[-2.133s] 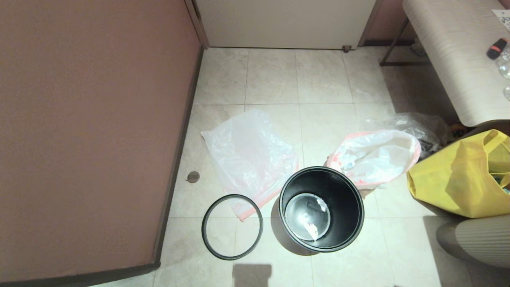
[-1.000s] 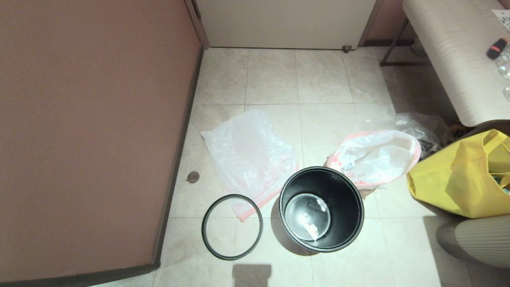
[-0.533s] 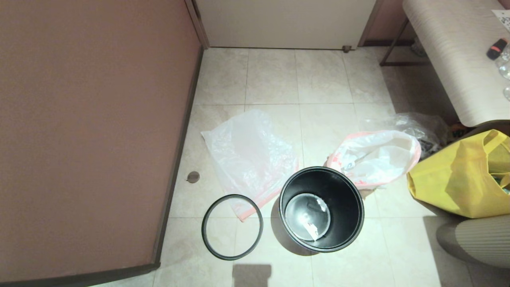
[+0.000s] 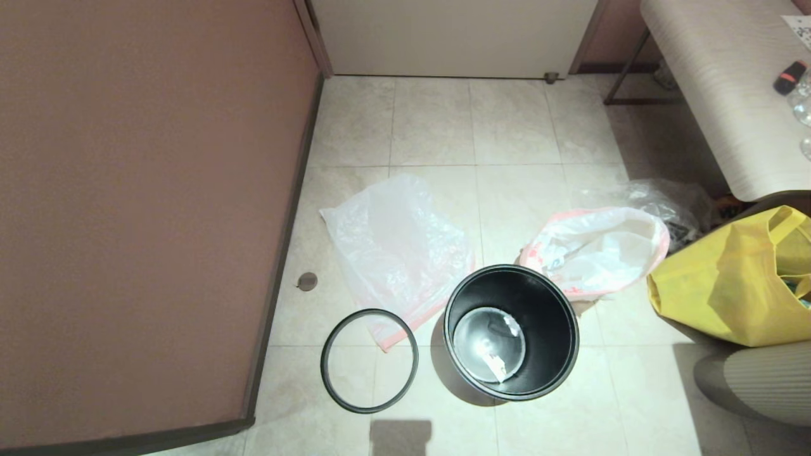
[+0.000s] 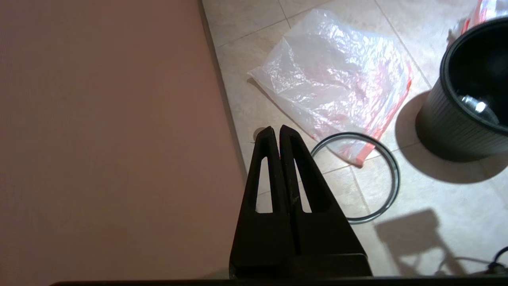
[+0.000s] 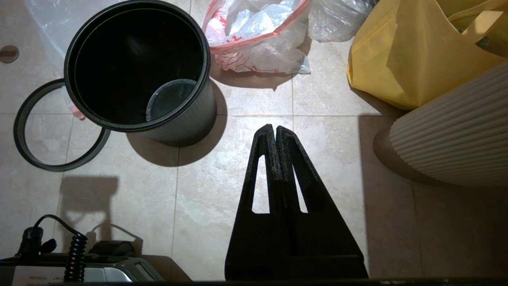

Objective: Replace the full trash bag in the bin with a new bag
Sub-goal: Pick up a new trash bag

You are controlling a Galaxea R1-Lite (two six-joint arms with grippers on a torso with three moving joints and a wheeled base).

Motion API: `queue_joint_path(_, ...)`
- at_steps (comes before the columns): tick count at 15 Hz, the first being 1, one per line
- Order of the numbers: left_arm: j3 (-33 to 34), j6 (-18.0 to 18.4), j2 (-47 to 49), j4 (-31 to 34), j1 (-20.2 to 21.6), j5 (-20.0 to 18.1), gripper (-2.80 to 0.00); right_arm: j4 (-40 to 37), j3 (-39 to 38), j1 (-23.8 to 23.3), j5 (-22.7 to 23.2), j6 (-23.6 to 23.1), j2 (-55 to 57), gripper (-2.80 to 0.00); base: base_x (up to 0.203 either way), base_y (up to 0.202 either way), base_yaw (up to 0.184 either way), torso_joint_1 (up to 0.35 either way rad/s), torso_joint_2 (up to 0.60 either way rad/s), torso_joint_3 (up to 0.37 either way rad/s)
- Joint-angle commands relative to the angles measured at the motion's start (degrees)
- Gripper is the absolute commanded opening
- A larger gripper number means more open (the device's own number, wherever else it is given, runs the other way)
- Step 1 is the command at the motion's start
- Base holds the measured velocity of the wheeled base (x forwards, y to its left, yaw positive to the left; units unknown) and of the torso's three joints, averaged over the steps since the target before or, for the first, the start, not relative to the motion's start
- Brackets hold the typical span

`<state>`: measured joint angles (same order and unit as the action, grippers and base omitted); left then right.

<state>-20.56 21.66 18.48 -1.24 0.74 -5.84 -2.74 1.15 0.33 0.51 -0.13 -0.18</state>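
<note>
Two pink-rimmed bags flank one bin; left hand and right hand closed, empty.

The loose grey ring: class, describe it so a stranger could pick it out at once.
Start at the bin on the tiled floor. To its left, toward the brown wall, the grey ring lies flat, over a corner of the new bag. It alone is a thin, empty hoop.

The head camera looks steeply down at the tiled floor. Both wrist cameras hang lower, sharing the bin and loose ring.
</note>
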Motion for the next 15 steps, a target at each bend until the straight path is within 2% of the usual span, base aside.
queue_joint_path(1,-2.79,2.06,12.19,-1.85,0.18,-0.53,-2.80,0.01,0.00,0.02,0.02,-0.04,0.18,-2.80,0.000,0.000,0.000,0.000,0.00,0.000)
queue_joint_path(3,-8.14,5.40,24.09,-3.97,-0.60,-0.61,-2.80,0.01,0.00,0.02,0.02,-0.04,0.18,-2.80,0.000,0.000,0.000,0.000,0.00,0.000)
queue_joint_path(4,-11.69,6.88,30.17,-4.12,-2.65,0.60,-2.80,0.01,0.00,0.03,0.02,-0.04,0.18,-2.80,0.000,0.000,0.000,0.000,0.00,0.000)
queue_joint_path(7,-21.61,8.23,49.08,-2.94,-19.11,11.17,-2.80,0.01,0.00,0.02,0.02,-0.04,0.18,-2.80,0.000,0.000,0.000,0.000,0.00,0.000)
queue_joint_path(9,-26.84,6.42,63.82,-3.95,-26.57,18.04,-2.80,0.01,0.00,0.02,0.02,-0.04,0.18,-2.80,0.000,0.000,0.000,0.000,0.00,0.000)
queue_joint_path(11,-30.75,4.71,79.60,-8.79,-30.26,22.95,-2.80,0.01,0.00,0.03,0.02,-0.04,0.18,-2.80,0.000,0.000,0.000,0.000,0.00,0.000)
queue_joint_path(15,-41.50,2.97,110.89,-23.03,-33.12,29.49,-2.80,0.01,0.00,0.02,0.02,-0.04,0.18,-2.80,0.000,0.000,0.000,0.000,0.00,0.000)
